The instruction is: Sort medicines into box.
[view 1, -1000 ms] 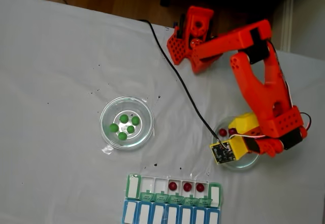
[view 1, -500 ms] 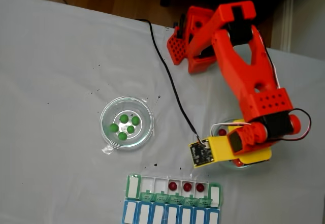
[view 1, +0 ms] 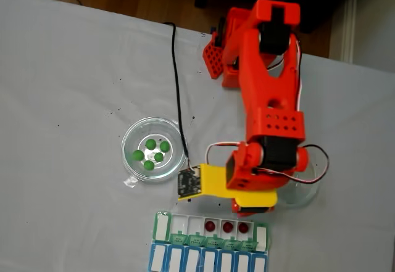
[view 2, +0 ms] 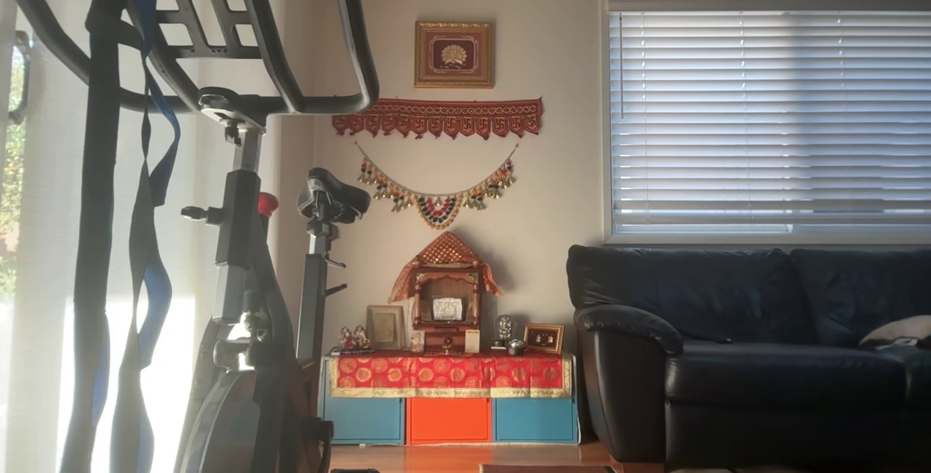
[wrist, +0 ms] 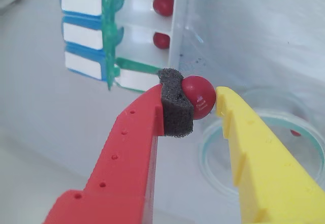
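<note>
- Tool (wrist: 204, 104) is closed on one dark red pill (wrist: 198, 96) — pinched between the grey foam pad (wrist: 176, 103) on the red finger and the tip of the yellow finger.
- Landmark = the pill box (view 1: 211, 242) at the near edge of the worktop (view 1: 68, 87) in the fixed view. The arm (view 1: 270, 99) reaches down toward it, and the tool's yellow part hangs just above the box's right half.
- In the wrist view the held pill sits just off the box's end, near the last closed lid, not yet over an open cell.
- Box contents: three red pills (view 1: 228, 227) in adjacent open cells of the green row, right of centre. Open cells left of them look empty.
- Green pills (view 1: 151, 153): five in a clear dish (view 1: 153, 149), up and left of the box, well apart from it.
- Second clear dish (wrist: 264, 148) lies up and right of the box, partly under the arm; one red pill (wrist: 295, 132) shows at its rim in the wrist view.
- Handling, as I judge it: the pill is light, hard, smooth & round, so it'll roll or pop out if squeezed off-centre. Hold across the widest part w/ foam on one side — as now. It may bounce, so release low inside a cell.
</note>
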Available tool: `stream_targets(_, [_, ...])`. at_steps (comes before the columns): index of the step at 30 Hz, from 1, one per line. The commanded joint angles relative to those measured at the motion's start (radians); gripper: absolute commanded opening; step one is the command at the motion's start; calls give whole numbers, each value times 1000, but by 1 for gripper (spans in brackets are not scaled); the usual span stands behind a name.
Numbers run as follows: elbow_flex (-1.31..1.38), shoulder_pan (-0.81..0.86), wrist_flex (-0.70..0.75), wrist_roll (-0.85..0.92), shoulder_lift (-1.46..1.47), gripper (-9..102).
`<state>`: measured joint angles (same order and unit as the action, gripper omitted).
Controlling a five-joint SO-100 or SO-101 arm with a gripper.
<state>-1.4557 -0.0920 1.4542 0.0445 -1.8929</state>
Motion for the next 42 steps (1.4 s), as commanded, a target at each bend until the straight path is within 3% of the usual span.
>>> stream_targets(1, [-2,34,-37,20,-38,2])
stream_targets(21, [-11,120,-176,83,89,2])
stream_targets(33, [201,184,-196,91,314,2])
stream_targets(42, [238,190,-209,61,298,2])
